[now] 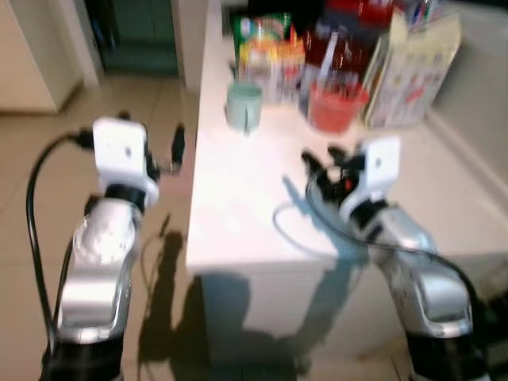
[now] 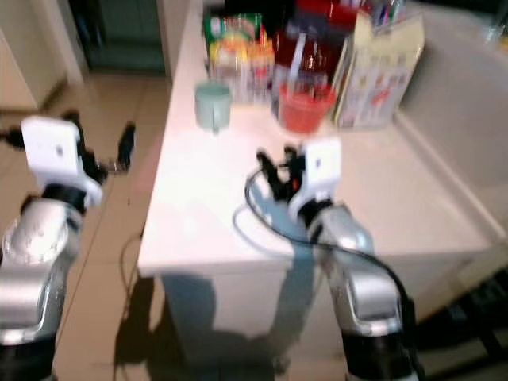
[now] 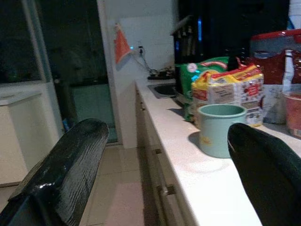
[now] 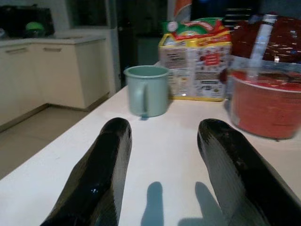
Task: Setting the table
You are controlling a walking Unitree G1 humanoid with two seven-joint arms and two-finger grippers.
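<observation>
Left eye view has my right claw (image 1: 321,163) low over the smooth white table (image 1: 238,190), its two long, glossy black fingers (image 4: 101,174) spread apart with nothing between them. They point toward the far end of the table, where the things are crowded. A pale green mug (image 4: 146,90), a plain cylinder with a loop handle, stands nearest the table's left edge, well apart from my fingertips. Just to its right sits a round red tub (image 4: 268,101) with translucent walls. Behind the mug are crinkly printed food packets (image 4: 195,61) in green, yellow and red, and to the right of the tub stands a tall cardboard carton (image 1: 413,67).

My left claw (image 1: 176,151) hangs out over the tiled floor (image 1: 48,135) beside the table's left edge, its textured black fingers (image 3: 70,174) wide apart and holding nothing. A black cable (image 1: 36,206) loops along my silver left arm.
</observation>
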